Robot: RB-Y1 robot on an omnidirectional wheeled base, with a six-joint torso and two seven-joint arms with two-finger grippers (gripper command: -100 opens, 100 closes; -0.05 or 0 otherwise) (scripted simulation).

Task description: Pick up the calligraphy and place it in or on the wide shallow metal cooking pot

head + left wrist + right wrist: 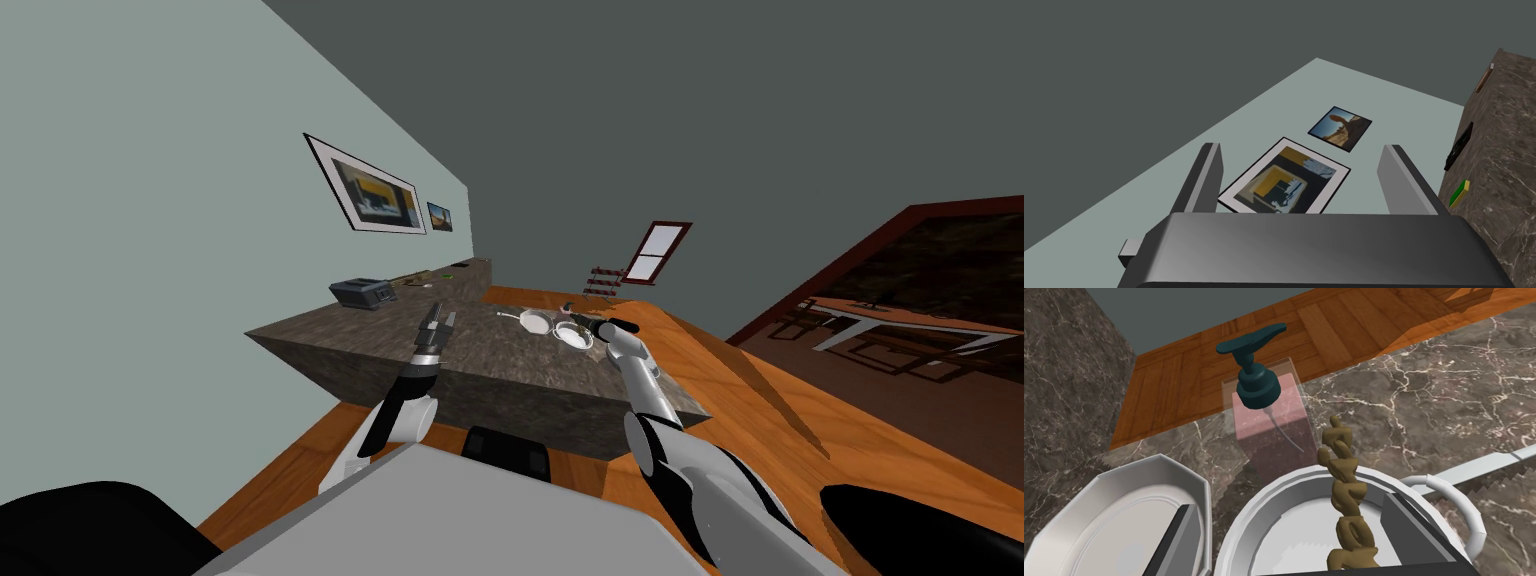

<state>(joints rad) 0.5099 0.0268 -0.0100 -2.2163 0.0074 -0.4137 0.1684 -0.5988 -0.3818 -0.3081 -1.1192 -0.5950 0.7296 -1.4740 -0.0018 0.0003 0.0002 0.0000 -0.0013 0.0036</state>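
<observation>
**Head view:** R gripper [590, 322] is seen at 1 o'clock, low over the dark marbled counter [500, 370]. L gripper [437, 328] is held at 11 o'clock above the same counter, well apart from the work.

**L wrist view:** Blades are spread wide w/ nothing between them. The arm is judged idle.

**R wrist view:**
- **Step in hand:** judged to be the release into the pot.
- **Calligraphy:** The calligraphy [1346, 503], a brown script strip, is stood on end between the blades. It reaches out toward 12 o'clock from the gripper body, over the white round pot [1294, 533].
- **How to do it well:**
  - The strip should be let down w/ its lower end inside the rim, not across it. It is tall and thin, so it is likely to topple.
  - The hand is best lifted straight off so no blade is caught on the loop handle [1464, 508] at 2 o'clock.
  - The octagonal dish [1114, 523] at 10 o'clock, just beside the pot, is to be avoided, as is the soap dispenser [1259, 385] beyond at 11.
- **Grip:** Fingers [1409, 523] are parted wider than the strip. No squeeze on its sides is seen. The strip is nearer the 2 o'clock blade, but contact w/ it cannot be told.
</observation>
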